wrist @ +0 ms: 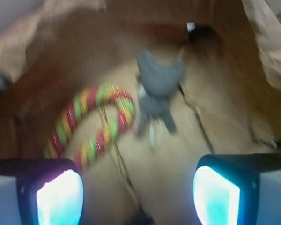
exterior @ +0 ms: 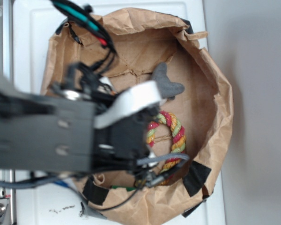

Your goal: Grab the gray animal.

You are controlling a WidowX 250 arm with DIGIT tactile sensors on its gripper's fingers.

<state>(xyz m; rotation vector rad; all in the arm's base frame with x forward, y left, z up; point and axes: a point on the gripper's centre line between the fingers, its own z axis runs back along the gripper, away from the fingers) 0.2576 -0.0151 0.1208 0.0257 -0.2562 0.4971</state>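
Wrist view: gray animal (wrist: pixel 157 91) lies lengthwise, ears farthest from the camera.

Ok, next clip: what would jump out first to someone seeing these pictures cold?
Probably the red, yellow and green rope ring, the brightest thing there, lying on the floor of the crumpled brown paper bag. Right next to it lies the gray animal, dull against the paper. In the exterior view the dark arm covers much of the bag, and in the wrist view the two fingers stand apart, gripping nothing.
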